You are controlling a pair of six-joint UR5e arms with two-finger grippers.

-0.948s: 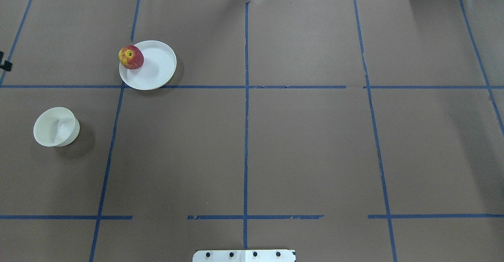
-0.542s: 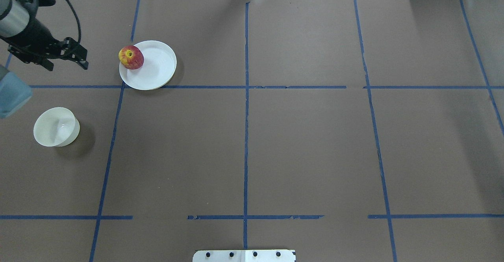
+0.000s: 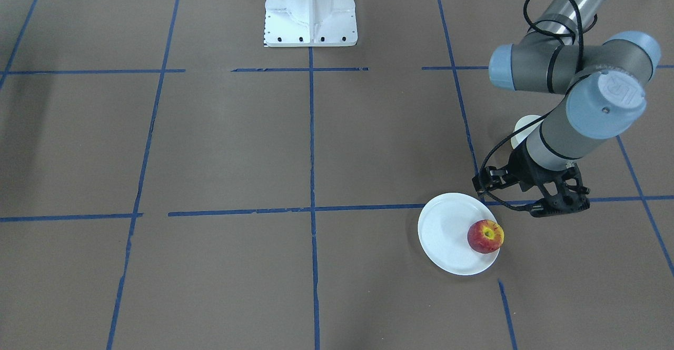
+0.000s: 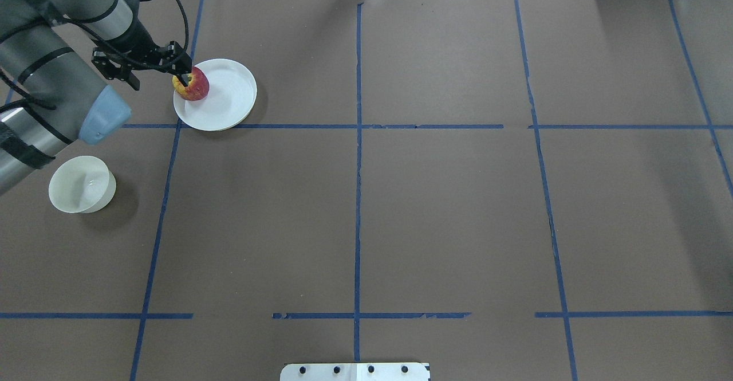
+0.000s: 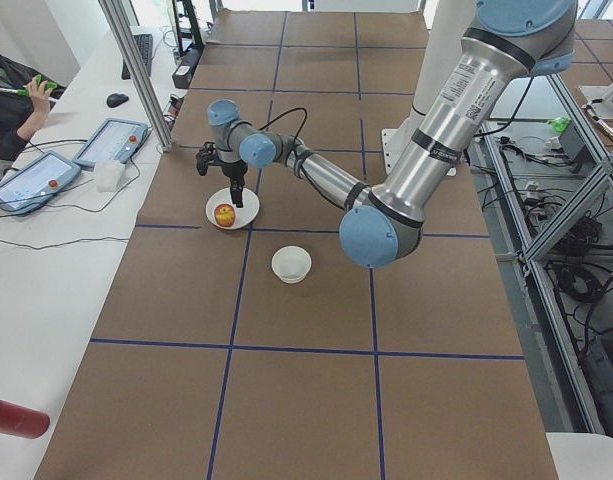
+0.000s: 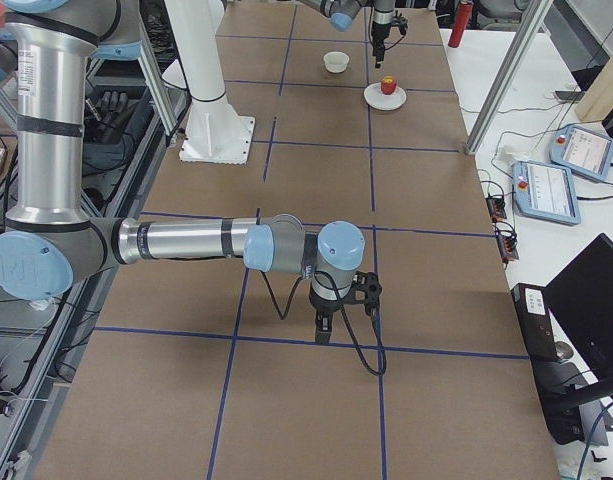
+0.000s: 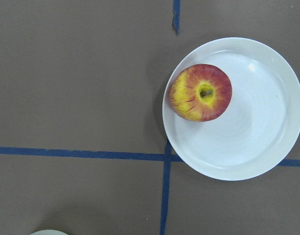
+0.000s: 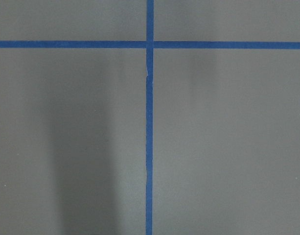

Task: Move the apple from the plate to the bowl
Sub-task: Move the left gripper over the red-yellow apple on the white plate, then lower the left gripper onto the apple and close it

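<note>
The red apple (image 4: 190,83) with a yellow stem patch lies on the left part of the white plate (image 4: 229,103), far left on the table. The off-white bowl (image 4: 80,185) stands empty nearer the robot, at the left edge. My left gripper (image 4: 182,76) hangs above the plate's left rim, its tip over the apple's edge, not touching it; its jaws are open and empty. In the left wrist view the apple (image 7: 201,92) sits left of centre on the plate (image 7: 257,147). My right gripper (image 6: 324,330) points down over bare table; it is open.
Brown paper with blue tape lines (image 4: 358,140) covers the table. The robot's white base (image 3: 310,10) stands at mid table edge. In the front view the left arm's elbow (image 3: 605,102) hides most of the bowl (image 3: 521,126). Tablets and an operator's hand lie beyond the table's far side (image 5: 46,170).
My left arm has swung in from the left edge to the right, and its gripper now sits over the apple's left edge. Apple, plate and bowl have not moved.
</note>
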